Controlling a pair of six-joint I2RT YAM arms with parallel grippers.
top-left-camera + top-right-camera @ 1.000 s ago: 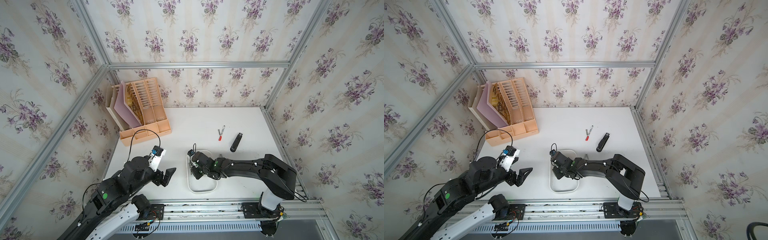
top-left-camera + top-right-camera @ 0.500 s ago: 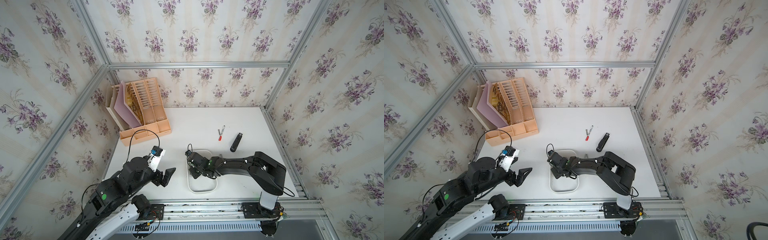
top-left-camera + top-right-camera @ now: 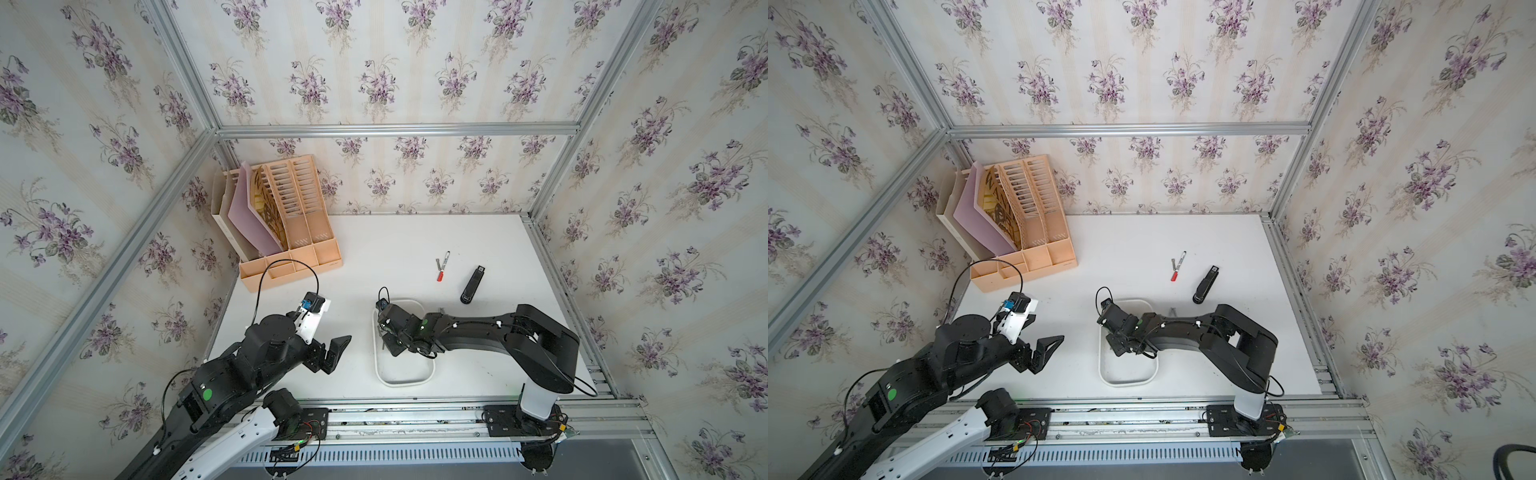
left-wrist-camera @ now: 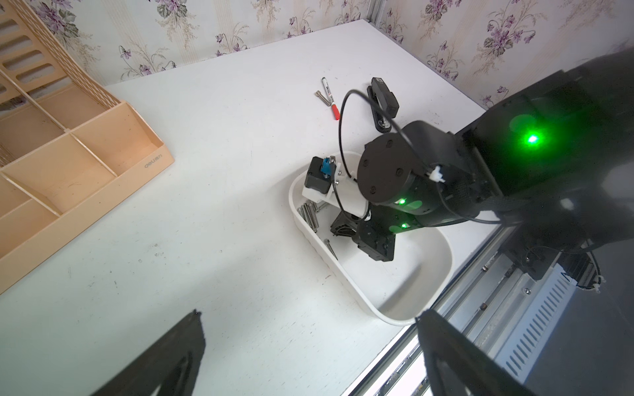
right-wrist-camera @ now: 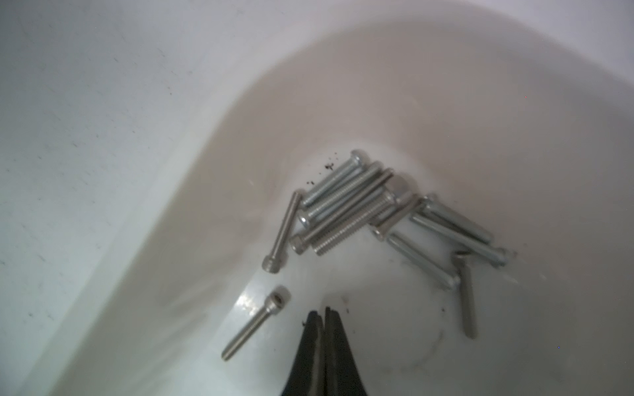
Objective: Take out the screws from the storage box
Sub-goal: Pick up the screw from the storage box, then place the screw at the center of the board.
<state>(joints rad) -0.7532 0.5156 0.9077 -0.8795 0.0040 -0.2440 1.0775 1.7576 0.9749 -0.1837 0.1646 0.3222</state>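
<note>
1. The screws (image 5: 377,212), about a dozen silver bolts, lie in a loose heap on the floor of the storage box (image 5: 240,137). They sit in a rounded corner a little ahead of the right pincer (image 5: 324,312), with specks of black grit (image 5: 329,167) by them.
2. One loose screw (image 5: 255,322) lies apart from the heap, just beside the right pincer's tips and not between them. Another lies near on the tips' other side.
3. The right pincer is low inside the box. Its two black tips are pressed together and grasp nothing.
4. The white box has rounded corners and rests on the white worktop (image 3: 395,249) near the front rail (image 3: 415,405). In both top views the right wrist and its looping cable (image 4: 343,113) hang over the box's far half and hide most of the heap.
5. The left pincer (image 3: 334,353) is spread wide and empty. It hovers over bare worktop beside the box, apart from it.
6. Beyond the box from the right pincer lie a red-capped marker (image 3: 443,266), a stray screw (image 3: 438,264) just beside it, and a black stapler (image 3: 473,285). The marker's print is too small to read.
7. Well apart from both pincers, in the back corner on the left arm's side, stands a peach file organiser (image 3: 291,232). It holds a pink board (image 3: 249,216) and a brown patterned sheet (image 3: 998,208) upright. Raised lettering (image 4: 153,161) on its front looks like "deli".
</note>
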